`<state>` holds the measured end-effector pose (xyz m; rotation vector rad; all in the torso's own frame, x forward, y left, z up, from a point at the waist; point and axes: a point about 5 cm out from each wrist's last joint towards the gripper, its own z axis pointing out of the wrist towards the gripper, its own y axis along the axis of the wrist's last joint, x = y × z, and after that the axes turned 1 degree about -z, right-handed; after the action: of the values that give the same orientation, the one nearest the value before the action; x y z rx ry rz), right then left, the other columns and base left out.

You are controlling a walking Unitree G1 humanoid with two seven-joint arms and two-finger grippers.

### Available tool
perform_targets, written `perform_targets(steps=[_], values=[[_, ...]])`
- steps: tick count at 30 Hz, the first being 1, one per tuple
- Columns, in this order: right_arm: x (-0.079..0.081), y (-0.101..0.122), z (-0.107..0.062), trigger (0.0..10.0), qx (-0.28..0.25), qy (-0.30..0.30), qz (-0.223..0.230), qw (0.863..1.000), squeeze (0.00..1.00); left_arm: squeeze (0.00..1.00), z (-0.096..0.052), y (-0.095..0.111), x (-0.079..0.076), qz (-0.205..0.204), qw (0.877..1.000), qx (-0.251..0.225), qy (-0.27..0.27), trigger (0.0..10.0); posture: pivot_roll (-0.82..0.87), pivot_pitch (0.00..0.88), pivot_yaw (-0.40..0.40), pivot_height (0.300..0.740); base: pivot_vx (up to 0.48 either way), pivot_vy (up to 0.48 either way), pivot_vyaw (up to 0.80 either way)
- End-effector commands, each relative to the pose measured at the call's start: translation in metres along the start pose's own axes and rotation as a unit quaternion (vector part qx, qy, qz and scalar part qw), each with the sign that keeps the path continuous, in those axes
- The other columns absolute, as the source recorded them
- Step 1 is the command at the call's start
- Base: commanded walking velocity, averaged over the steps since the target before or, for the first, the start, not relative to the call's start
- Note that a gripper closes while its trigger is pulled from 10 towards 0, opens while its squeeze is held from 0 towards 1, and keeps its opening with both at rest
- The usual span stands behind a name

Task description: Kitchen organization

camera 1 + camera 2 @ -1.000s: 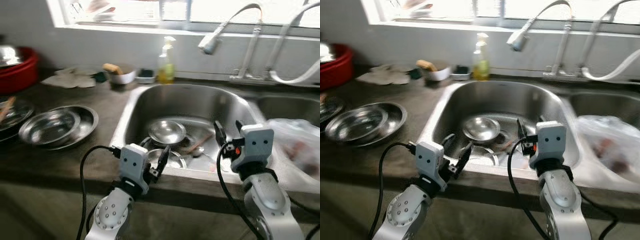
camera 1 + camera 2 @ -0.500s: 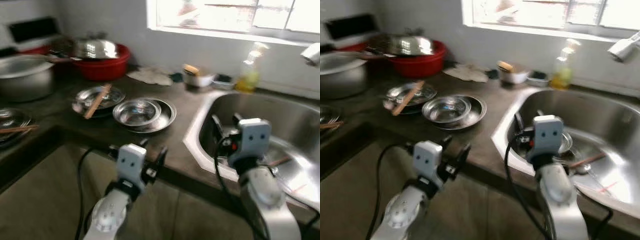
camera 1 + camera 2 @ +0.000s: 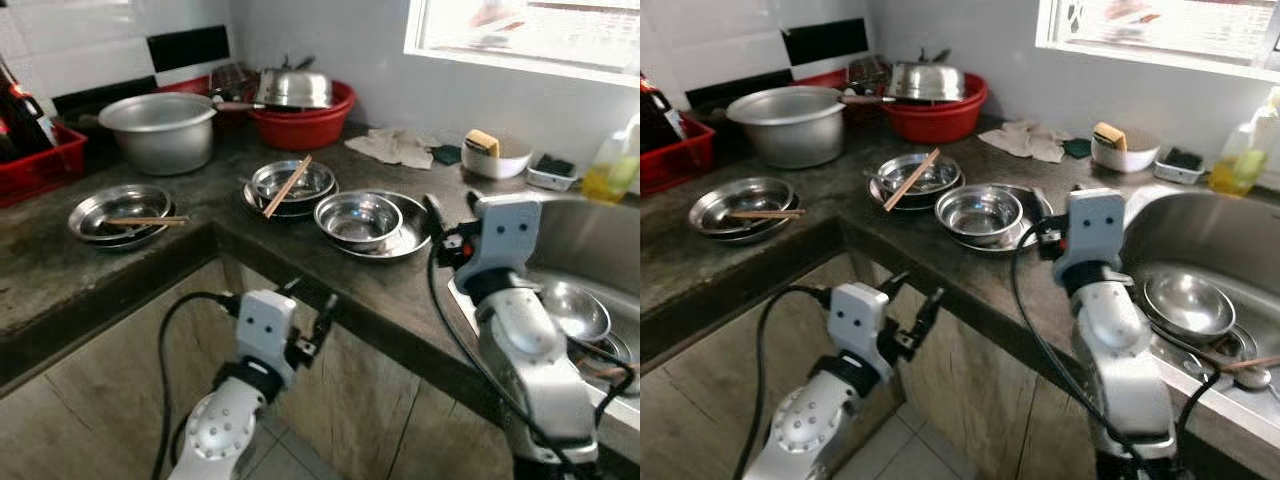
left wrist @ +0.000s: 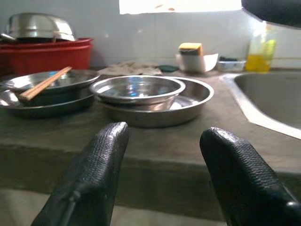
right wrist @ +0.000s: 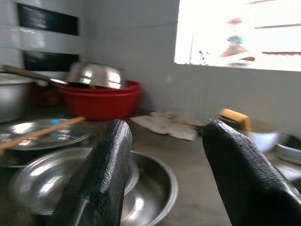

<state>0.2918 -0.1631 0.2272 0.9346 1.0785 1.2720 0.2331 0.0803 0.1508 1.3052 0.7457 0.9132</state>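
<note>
Steel bowl (image 3: pixel 358 217) beside sink (image 3: pixel 590 245) sits unsorted on counter (image 3: pixel 150 262); left pincer (image 3: pixel 308 318) and right pincer (image 3: pixel 450 208) gape empty; organizing unstarted.

Dark stone counter (image 3: pixel 120 262), white tiled wall (image 3: pixel 90 40), bright window (image 3: pixel 1160 25), seemingly pale tiled floor (image 3: pixel 890 440)

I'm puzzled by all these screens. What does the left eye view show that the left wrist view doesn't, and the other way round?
Left eye view: both arms, the right gripper above the counter edge, a big silver pot, dishes in the sink.
Left wrist view: a close look along the left gripper, open, empty.
Both: the steel bowl in its plate, chopsticks, the red basin.
</note>
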Motion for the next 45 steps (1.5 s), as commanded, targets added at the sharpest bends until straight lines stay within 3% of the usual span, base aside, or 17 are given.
perform_targets(steps=[1, 10, 18, 19, 21, 22, 24, 25, 39, 45], values=[[0.002, -0.001, 0.007, 10.0, 0.011, 0.009, 0.002, 1.000, 0.00, 0.00, -0.003, -0.002, 0.002, 0.006, 1.000, 0.009, 0.000, 10.0, 0.03, 0.003, -0.043, 0.740, 0.000, 0.000, 0.00], [0.009, -0.012, 0.049, 10.0, 0.085, 0.038, 0.038, 0.995, 0.00, 0.00, -0.008, -0.006, 0.005, 0.004, 1.000, 0.020, 0.011, 10.0, 0.04, 0.021, -0.055, 0.740, 0.000, 0.000, 0.00], [0.024, -0.015, 0.080, 10.0, 0.156, 0.102, 0.095, 0.978, 0.00, 0.00, -0.014, -0.008, 0.009, 0.016, 0.999, 0.027, 0.027, 10.0, 0.05, 0.039, -0.069, 0.740, 0.000, 0.000, 0.00], [0.026, -0.015, 0.083, 10.0, 0.155, 0.105, 0.088, 0.978, 1.00, 0.00, -0.014, -0.009, 0.008, 0.015, 0.999, 0.028, 0.027, 10.0, 0.05, 0.042, -0.072, 0.740, 0.000, 0.000, 0.00], [0.029, -0.016, 0.090, 10.0, 0.166, 0.110, 0.080, 0.977, 1.00, 0.00, -0.016, -0.009, 0.005, 0.011, 0.999, 0.029, 0.027, 10.0, 0.05, 0.044, -0.078, 0.740, 0.000, 0.000, 0.00], [0.031, -0.015, 0.094, 10.0, 0.172, 0.116, 0.078, 0.975, 0.89, 0.00, -0.017, -0.009, 0.004, 0.008, 0.999, 0.030, 0.027, 10.0, 0.05, 0.045, -0.082, 0.740, 0.000, 0.000, 0.00], [0.032, -0.014, 0.096, 10.0, 0.170, 0.118, 0.076, 0.975, 0.89, 0.00, -0.017, -0.009, 0.004, 0.007, 0.999, 0.030, 0.027, 10.0, 0.06, 0.047, -0.083, 0.740, 0.000, 0.000, 0.00], [0.031, -0.015, 0.100, 10.0, 0.183, 0.101, 0.056, 0.976, 0.00, 0.00, -0.018, -0.007, 0.001, 0.005, 0.999, 0.026, 0.021, 10.0, 0.06, 0.050, -0.086, 0.740, 0.000, 0.000, 0.00], [0.026, -0.024, 0.113, 10.0, 0.235, 0.080, 0.067, 0.966, 0.00, 0.00, -0.018, -0.005, -0.011, 0.000, 1.000, 0.021, -0.006, 10.0, 0.05, 0.057, -0.092, 0.740, 0.000, 0.000, 0.00], [0.023, -0.028, 0.114, 10.0, 0.255, 0.066, 0.097, 0.960, 0.00, 0.00, -0.018, -0.005, -0.011, 0.001, 1.000, 0.022, -0.008, 10.0, 0.05, 0.059, -0.092, 0.740, 0.000, 0.000, 0.00]])
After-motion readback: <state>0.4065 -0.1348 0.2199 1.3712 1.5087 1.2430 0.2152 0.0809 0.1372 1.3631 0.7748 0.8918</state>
